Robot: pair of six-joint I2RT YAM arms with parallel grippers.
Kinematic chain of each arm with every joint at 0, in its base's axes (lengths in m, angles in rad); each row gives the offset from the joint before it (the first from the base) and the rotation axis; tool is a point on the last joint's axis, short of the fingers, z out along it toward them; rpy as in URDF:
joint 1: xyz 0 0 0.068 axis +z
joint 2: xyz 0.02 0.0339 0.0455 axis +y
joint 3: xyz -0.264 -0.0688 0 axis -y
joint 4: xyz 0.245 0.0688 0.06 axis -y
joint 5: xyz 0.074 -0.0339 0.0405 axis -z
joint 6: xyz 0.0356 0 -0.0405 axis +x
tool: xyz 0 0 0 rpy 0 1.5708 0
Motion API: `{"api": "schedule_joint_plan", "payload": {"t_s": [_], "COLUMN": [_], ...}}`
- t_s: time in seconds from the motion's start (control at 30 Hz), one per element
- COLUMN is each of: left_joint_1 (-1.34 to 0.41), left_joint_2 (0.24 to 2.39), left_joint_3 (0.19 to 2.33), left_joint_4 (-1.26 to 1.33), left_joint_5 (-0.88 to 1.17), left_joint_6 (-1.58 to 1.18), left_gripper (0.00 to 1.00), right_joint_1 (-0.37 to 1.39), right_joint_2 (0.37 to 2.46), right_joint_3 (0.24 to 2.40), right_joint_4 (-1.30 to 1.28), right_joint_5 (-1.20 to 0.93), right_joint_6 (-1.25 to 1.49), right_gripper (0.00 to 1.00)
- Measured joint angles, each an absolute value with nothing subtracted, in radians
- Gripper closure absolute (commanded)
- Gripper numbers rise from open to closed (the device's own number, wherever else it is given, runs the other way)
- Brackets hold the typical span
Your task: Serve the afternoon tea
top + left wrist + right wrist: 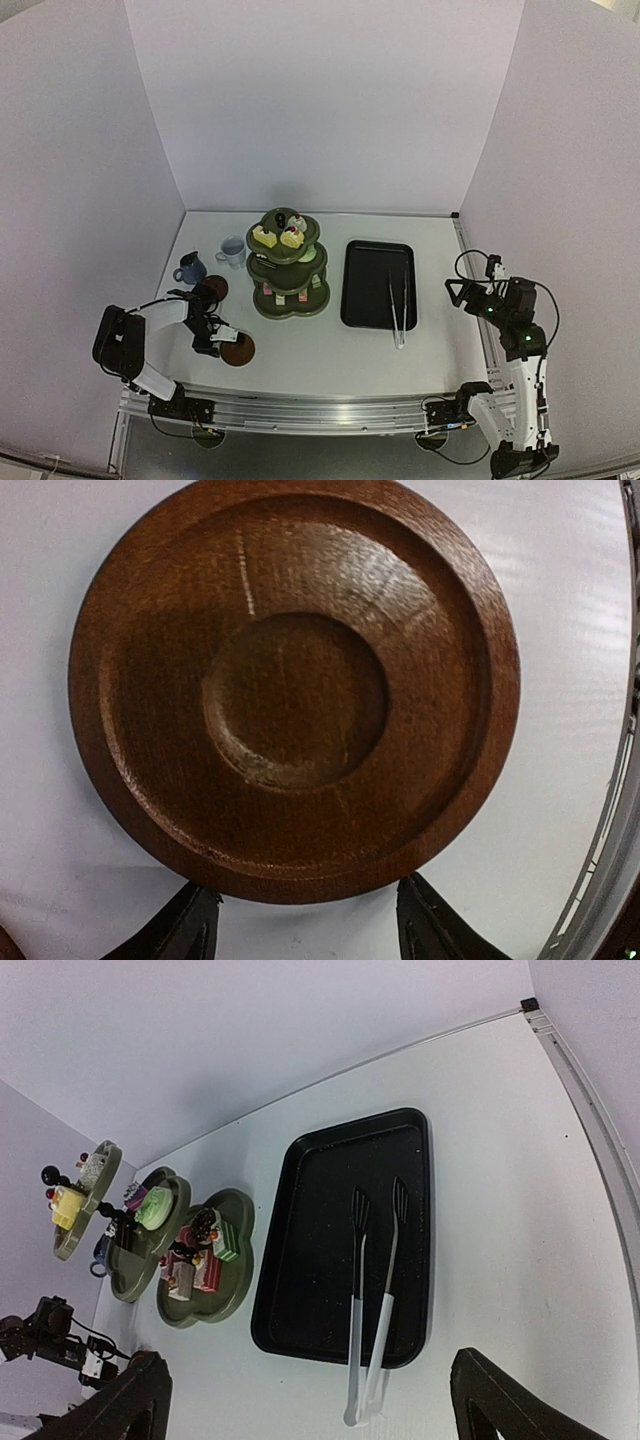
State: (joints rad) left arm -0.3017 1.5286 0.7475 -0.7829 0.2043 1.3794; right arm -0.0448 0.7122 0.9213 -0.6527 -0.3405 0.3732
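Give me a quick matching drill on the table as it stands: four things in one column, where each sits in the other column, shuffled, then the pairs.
Things
1. tongs
2. cakes
3. blue mug
4. near saucer

Places
A. far left, beside the pale mug
B. lying flat just ahead of the left hand
C. in the black tray, handles over its near edge
D. on the tiers of the green stand

Pairs: 1-C, 2-D, 3-A, 4-B
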Motion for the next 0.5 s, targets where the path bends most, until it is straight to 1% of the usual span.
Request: {"api": "schedule_joint_plan", "payload": {"t_s": [0.13,0.3,0.4,0.5], "left_joint_1": [-0.390,-0.536,-0.610,-0.668], "left_joint_2": [1.549,1.632,1.682,1.717], "left_joint_3": [0.765,0.849,0.898,0.934], "left_joint_4": [-0.767,-0.718,-0.673,-0.631], "left_joint_5": [0.227,0.236,0.239,0.243], "left_joint_6": [1.303,1.149,1.064,0.981], "left_gripper": [0.41,0.43,0.43,0.43], "right_joint_1": [-0.045,-0.031,0.014,0.100], "right_joint_2": [0.728,0.774,0.798,0.794], "right_joint_3": [0.909,0.881,0.870,0.861], "right_joint_4": [-0.655,-0.692,-0.730,-0.764], "right_joint_5": [-0.349,-0.346,-0.331,-0.297], "right_joint_6": [0.406,0.470,0.512,0.556], "right_gripper": [0.02,0.02,0.02,0.02]}}
